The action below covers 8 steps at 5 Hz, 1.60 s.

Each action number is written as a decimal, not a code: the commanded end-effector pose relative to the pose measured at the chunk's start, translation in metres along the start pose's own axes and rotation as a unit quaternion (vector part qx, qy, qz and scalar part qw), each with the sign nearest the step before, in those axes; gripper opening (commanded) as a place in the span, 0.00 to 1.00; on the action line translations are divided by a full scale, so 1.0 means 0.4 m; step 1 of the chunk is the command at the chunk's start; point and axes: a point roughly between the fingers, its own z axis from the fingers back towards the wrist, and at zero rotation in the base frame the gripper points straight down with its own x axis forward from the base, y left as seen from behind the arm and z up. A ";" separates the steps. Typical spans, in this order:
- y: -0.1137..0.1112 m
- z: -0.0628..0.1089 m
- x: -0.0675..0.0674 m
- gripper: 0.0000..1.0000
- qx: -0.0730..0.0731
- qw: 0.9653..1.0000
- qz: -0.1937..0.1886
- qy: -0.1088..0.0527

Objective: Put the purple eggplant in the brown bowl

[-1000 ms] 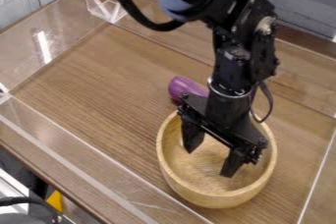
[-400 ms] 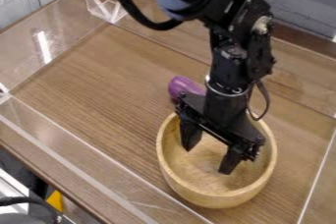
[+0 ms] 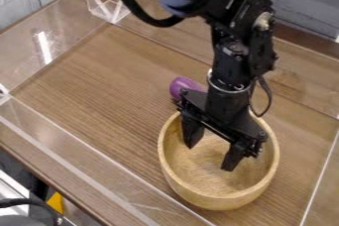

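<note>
The brown bowl (image 3: 185,175) sits on the wooden table at the lower right, round, light wood, with nothing visible inside. The purple eggplant (image 3: 183,89) lies on the table just behind the bowl's far rim, partly hidden by the arm. My gripper (image 3: 216,146) points straight down over the bowl's inside, its two black fingers (image 3: 193,134) spread wide apart and open, with nothing between them. The eggplant is outside the fingers, a little behind and left of the wrist.
Clear acrylic walls (image 3: 54,47) fence the wooden table (image 3: 106,81) on the left, back and front. The black arm (image 3: 232,32) reaches down from the top of the view. A table edge runs along the lower left.
</note>
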 end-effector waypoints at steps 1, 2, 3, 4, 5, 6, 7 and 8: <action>0.007 0.038 0.027 1.00 -0.005 0.999 0.013 -0.030; 0.016 0.052 0.027 1.00 -0.006 0.999 0.022 -0.035; 0.029 0.069 0.028 1.00 -0.004 0.998 0.032 -0.045; 0.044 0.081 0.034 1.00 0.003 0.998 0.042 -0.055; 0.048 0.080 0.040 1.00 0.005 0.997 0.046 -0.058; 0.052 0.077 0.045 1.00 0.007 0.997 0.050 -0.060; 0.056 0.073 0.051 1.00 0.008 0.997 0.054 -0.062; 0.059 0.070 0.056 1.00 0.010 0.996 0.058 -0.064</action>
